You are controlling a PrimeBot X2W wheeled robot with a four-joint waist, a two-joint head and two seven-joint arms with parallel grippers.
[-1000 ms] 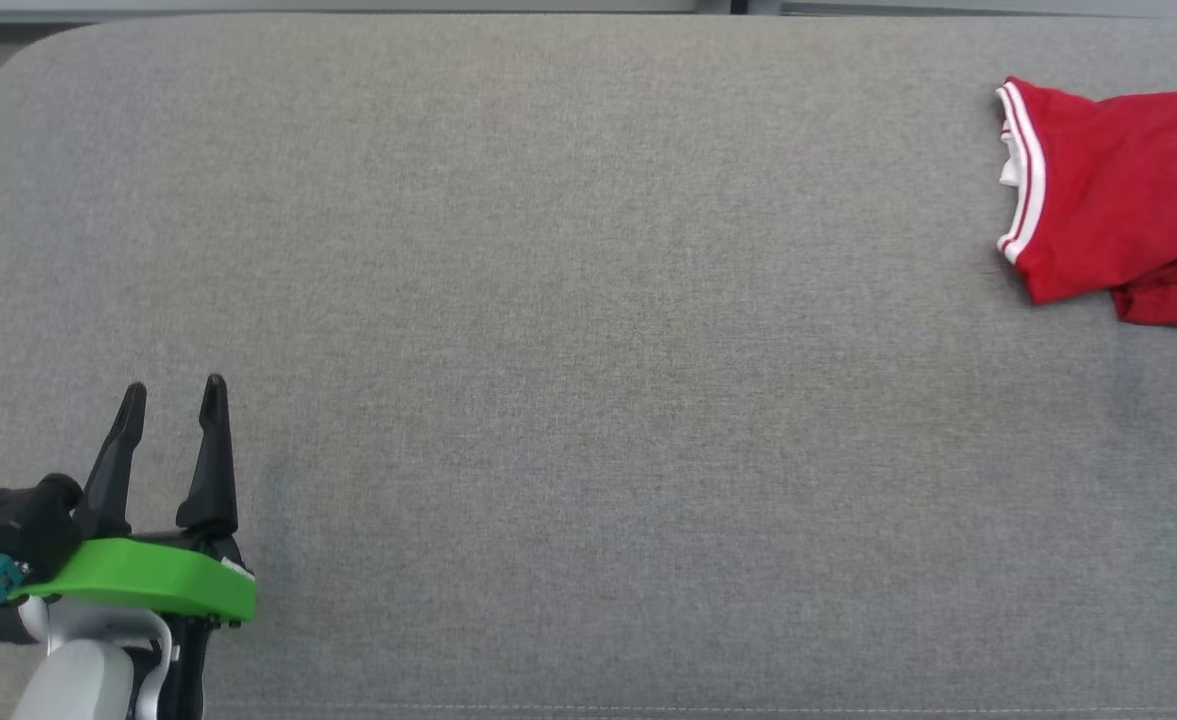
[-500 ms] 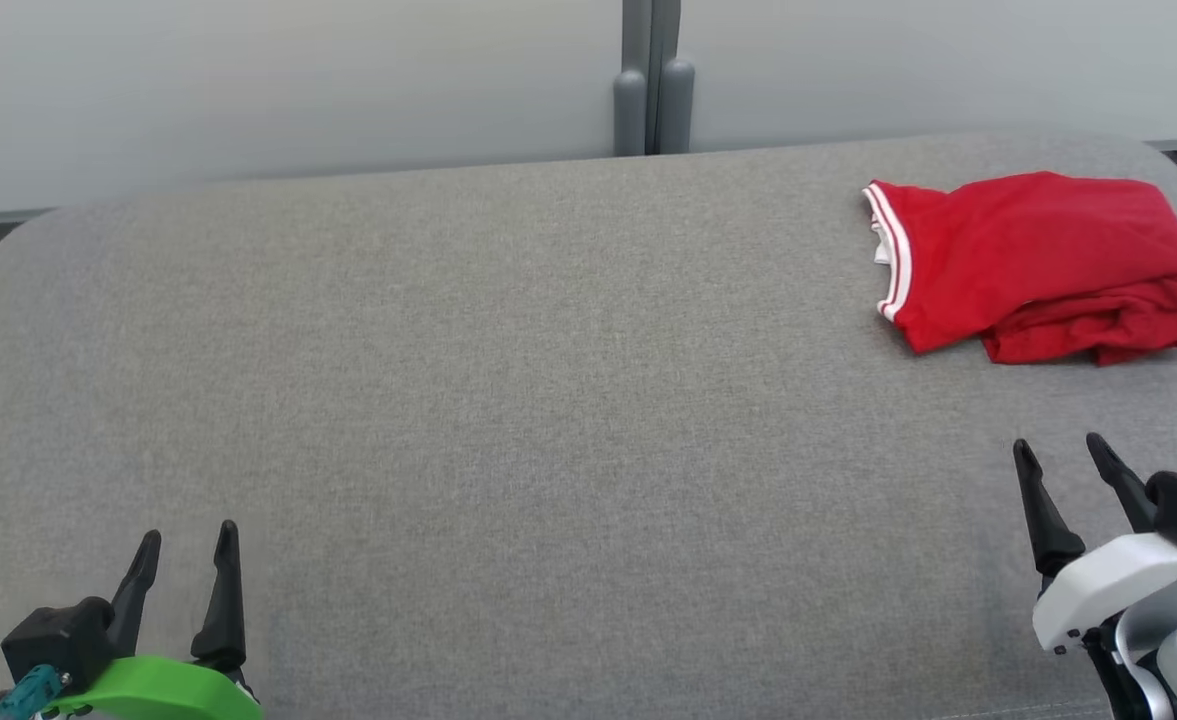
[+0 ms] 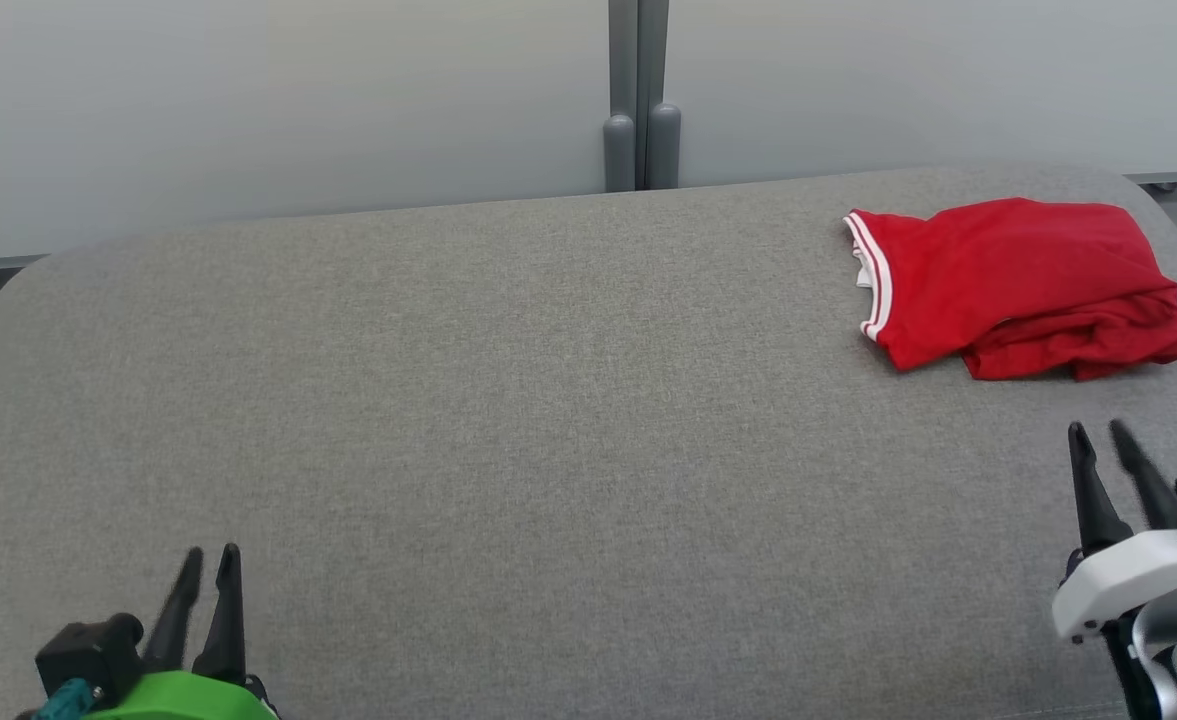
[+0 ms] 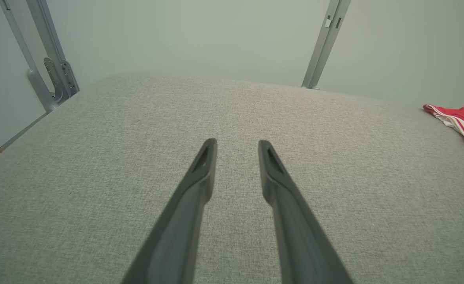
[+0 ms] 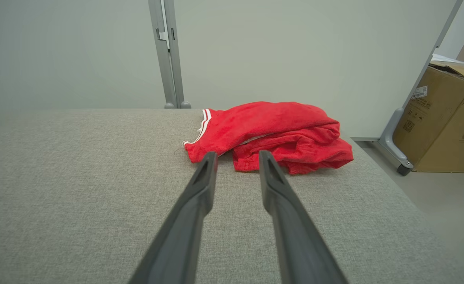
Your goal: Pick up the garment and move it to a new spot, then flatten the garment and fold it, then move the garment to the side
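at right wrist view's edge: cardboard box (image 5: 440, 118) | head view: red garment (image 3: 1018, 285)

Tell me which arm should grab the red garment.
Right, probably. The right end effector sits just short of the red garment, fingers pointing at it; the left end effector is far across the grey surface.

A folded red cloth garment (image 3: 1018, 285) lies far right on the grey fabric-covered table (image 3: 548, 420), the right gripper (image 3: 1097, 428) near in front of it and the left gripper (image 3: 212, 552) well apart at the near left. A grey metal post (image 3: 636, 100) stands behind the table's far edge; a brown cardboard box (image 5: 440, 126) sits on the floor off its right end.
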